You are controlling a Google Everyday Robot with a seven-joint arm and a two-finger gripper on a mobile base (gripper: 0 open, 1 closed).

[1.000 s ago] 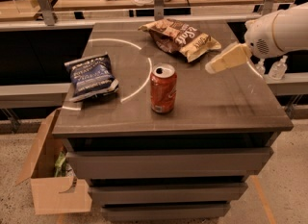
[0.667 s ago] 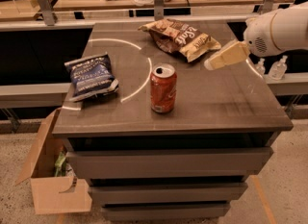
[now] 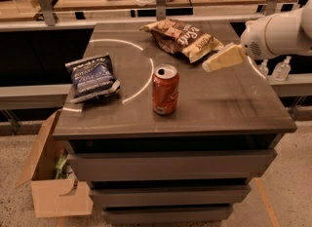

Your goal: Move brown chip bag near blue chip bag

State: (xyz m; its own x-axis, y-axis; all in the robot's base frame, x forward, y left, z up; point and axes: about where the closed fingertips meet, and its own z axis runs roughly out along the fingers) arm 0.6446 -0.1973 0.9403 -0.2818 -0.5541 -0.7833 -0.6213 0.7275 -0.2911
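The brown chip bag (image 3: 181, 37) lies crumpled at the back middle of the dark table top (image 3: 219, 104), its tan-yellow end pointing right. The blue chip bag (image 3: 90, 76) lies flat at the left side of the table. My gripper (image 3: 210, 65) comes in from the right on a white arm (image 3: 278, 31). It hovers just right of and in front of the brown bag's tan end, holding nothing that I can see.
A red-orange soda can (image 3: 165, 89) stands open between the two bags, nearer the front. A white arc is marked on the table top. An open cardboard box (image 3: 51, 182) sits on the floor at the left. Small bottles (image 3: 282, 69) stand behind the right edge.
My gripper has shifted slightly left, toward the brown chip bag's tan end. The bags and the can have not moved.
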